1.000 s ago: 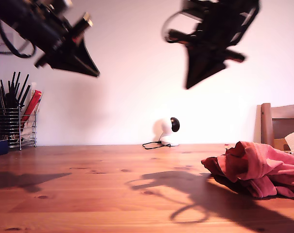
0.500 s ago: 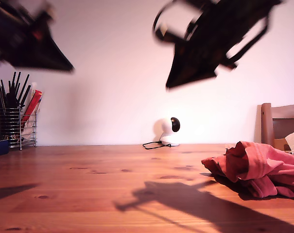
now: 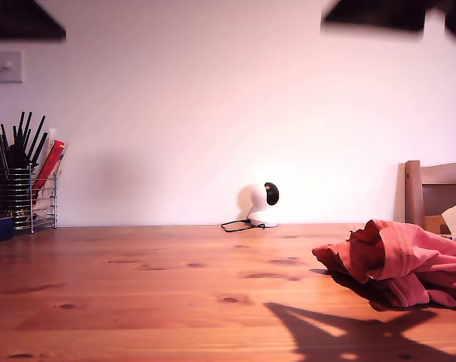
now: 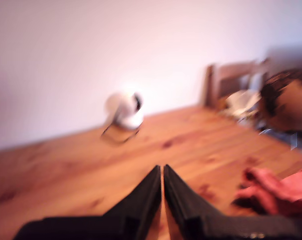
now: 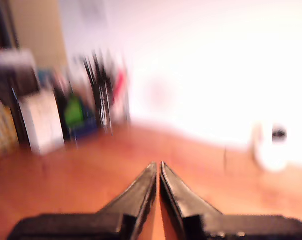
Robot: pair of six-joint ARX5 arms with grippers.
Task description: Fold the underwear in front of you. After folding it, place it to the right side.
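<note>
The underwear (image 3: 408,264) lies as a crumpled coral-red heap on the wooden table (image 3: 175,286) at the exterior view's right. It also shows blurred in the first wrist view (image 4: 280,192), off to one side of the fingers. My first gripper (image 4: 162,169) is shut with nothing in it, high above the table and apart from the cloth. My second gripper (image 5: 157,165) is shut and holds nothing, also well above the table. In the exterior view only dark arm parts show, one at the top left corner (image 3: 20,23) and one at the top right (image 3: 393,13).
A white camera (image 3: 259,204) with a cable stands at the table's back middle. A wire holder of black utensils (image 3: 20,188) stands at the exterior view's left. A wooden chair (image 3: 437,192) stands behind the cloth at that view's right.
Both arms have risen almost out of the exterior view's top, and their shadows have shifted on the table. The underwear has not moved.
</note>
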